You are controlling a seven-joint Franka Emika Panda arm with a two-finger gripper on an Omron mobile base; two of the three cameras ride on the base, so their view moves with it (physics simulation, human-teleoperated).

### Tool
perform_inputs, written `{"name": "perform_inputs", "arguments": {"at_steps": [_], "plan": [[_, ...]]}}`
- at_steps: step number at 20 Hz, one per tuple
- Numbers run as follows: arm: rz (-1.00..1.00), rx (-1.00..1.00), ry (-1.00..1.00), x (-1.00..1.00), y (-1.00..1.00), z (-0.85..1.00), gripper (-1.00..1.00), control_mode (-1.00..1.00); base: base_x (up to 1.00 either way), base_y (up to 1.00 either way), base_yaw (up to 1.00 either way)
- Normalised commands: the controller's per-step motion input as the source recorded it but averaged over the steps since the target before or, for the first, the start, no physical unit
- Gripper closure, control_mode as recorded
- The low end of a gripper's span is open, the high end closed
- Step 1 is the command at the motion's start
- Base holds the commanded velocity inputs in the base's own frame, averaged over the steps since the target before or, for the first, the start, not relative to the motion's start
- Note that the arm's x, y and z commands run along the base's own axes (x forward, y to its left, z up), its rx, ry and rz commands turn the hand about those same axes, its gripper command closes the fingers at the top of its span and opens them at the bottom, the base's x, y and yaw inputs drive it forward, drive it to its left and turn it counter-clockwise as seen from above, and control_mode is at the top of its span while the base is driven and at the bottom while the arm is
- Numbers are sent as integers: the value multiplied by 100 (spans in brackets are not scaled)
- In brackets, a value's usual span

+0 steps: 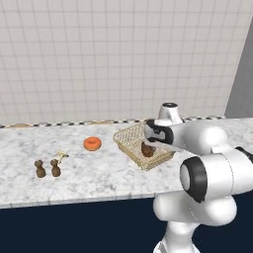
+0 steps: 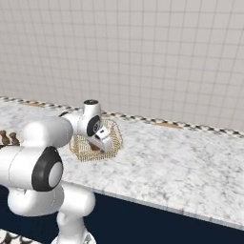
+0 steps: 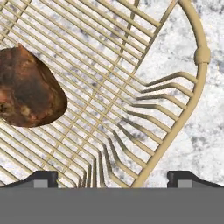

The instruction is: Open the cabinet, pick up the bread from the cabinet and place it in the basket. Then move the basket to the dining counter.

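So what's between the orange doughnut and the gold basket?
Nothing, just bare marbled counter between the doughnut and the basket, seen in the left base view.

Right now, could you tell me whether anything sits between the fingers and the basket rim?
Nothing visible does. The open fingers straddle the basket rim at a corner, and the bread lies inside, off to one side.

Marbled counter: basket, doughnut, two brown pieces.

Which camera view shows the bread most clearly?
The hand view: the bread is large and close there, lying on the wire floor of the basket. In the left base view it is a small brown lump. In the right base view the arm mostly hides it.
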Motion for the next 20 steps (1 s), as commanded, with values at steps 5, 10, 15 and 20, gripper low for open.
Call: {"name": "perform_inputs", "arguments": {"at_steps": [5, 10, 15, 20], "plan": [[29, -7, -20, -100, -4, 46, -100, -100, 0, 0, 0], [39, -16, -37, -100, -6, 46, -100, -100, 0, 0, 0], [33, -2, -26, -100, -2, 44, -100, -100, 0, 0, 0], [18, 0, -14, -100, -2, 45, -100, -100, 0, 0, 0]]}}
